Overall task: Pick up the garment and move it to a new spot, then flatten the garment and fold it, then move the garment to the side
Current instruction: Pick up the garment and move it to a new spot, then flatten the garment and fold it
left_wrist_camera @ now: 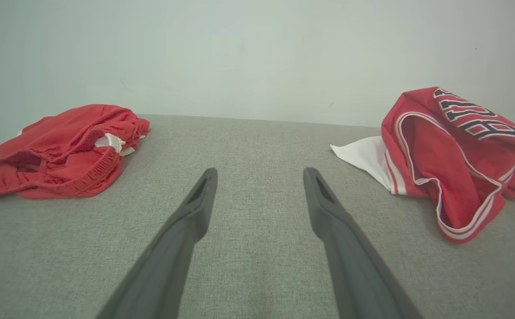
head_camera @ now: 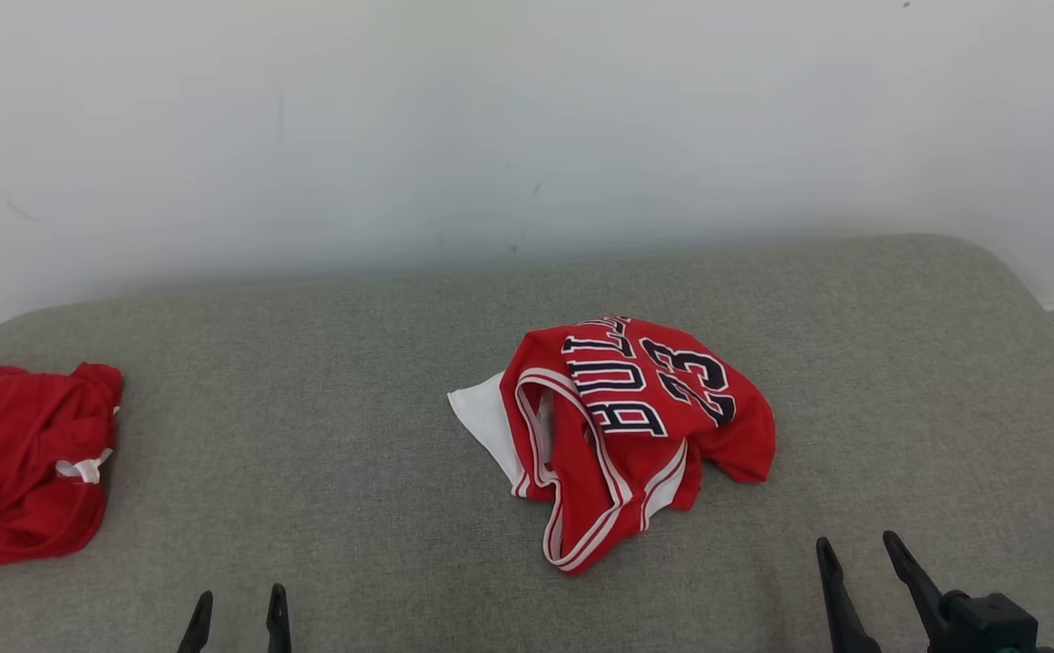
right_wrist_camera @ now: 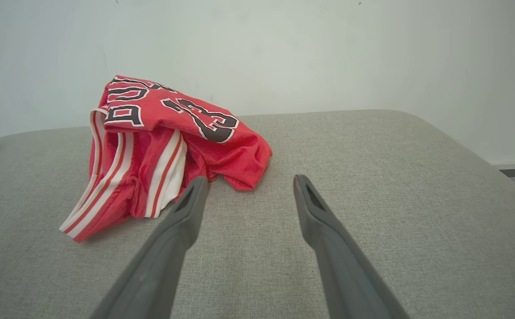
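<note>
At the middle of the grey surface (head_camera: pixel 355 408) lies a crumpled red jersey (head_camera: pixel 636 426), untouched. My left gripper (head_camera: pixel 241 591) and right gripper (head_camera: pixel 855 539) hover near me, both spread wide and empty. Pickup is not yet begun; next I would reach forward and pinch its cloth.

Red shorts (head_camera: pixel 19 458) well left of the jersey (head_camera: pixel 636 426), clipped by frame edge, jersey lettering partly lost in folds, white cloth (head_camera: pixel 483 419) mostly tucked beneath the jersey, left gripper (head_camera: pixel 241 596) nearer than the jersey, tips visible, rest cut by bottom edge
</note>
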You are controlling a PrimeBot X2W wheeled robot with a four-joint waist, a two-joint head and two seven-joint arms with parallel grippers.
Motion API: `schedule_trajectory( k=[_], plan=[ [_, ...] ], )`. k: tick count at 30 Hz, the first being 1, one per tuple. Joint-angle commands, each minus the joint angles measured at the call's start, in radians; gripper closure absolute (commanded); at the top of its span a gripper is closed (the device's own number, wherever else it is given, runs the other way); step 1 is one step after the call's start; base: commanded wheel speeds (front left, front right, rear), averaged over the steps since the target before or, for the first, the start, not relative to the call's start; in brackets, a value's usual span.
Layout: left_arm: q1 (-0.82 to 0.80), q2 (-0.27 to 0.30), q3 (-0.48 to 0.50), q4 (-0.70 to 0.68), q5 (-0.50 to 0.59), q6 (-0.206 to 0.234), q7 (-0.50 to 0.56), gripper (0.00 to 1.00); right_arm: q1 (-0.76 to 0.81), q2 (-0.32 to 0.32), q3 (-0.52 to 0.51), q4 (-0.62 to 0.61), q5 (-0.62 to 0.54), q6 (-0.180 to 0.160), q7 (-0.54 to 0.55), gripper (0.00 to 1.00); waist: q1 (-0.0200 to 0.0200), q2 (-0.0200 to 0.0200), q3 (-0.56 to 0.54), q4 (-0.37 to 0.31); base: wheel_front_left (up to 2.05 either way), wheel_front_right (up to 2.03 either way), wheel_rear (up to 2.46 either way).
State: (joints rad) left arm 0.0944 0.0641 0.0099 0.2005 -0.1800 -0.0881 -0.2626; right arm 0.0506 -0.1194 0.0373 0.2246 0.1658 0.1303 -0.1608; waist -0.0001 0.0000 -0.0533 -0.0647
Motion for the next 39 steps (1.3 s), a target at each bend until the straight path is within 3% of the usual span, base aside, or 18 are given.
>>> schedule_trajectory(
  k=[1,19,25,32,39],
  plan=[
    [0.017,-0.006,0.004,-0.004,0.004,-0.005,-0.003,0.0,0.014,-0.006,-0.005,0.004,0.003,0.001,-0.008,0.0,0.0001,0.0,-0.007,0.01,0.0,0.0,0.0],
    [-0.009,-0.013,0.013,0.012,0.009,-0.028,-0.003,0.0,-0.003,0.024,-0.004,0.016,0.0,0.001,-0.008,0.0,0.0001,0.0,0.007,0.008,0.0,0.0,0.0],
    [-0.017,-0.014,0.015,0.017,0.009,-0.029,-0.003,0.0,-0.081,0.035,0.081,0.035,0.016,0.001,0.022,0.0,0.0001,0.0,0.02,0.007,0.0,0.0,0.0],
    [-0.04,-0.014,-0.009,0.018,-0.013,-0.019,-0.003,0.0,-0.243,0.059,0.19,0.154,0.012,0.001,0.112,0.0,0.0001,0.0,0.047,0.044,0.0,0.0,0.0],
    [-0.059,-0.014,-0.05,0.016,-0.025,-0.014,-0.003,0.0,-0.382,0.069,0.196,0.344,0.001,0.001,0.17,0.0,0.0001,0.0,0.078,0.115,0.0,0.0,0.0]
  ],
)
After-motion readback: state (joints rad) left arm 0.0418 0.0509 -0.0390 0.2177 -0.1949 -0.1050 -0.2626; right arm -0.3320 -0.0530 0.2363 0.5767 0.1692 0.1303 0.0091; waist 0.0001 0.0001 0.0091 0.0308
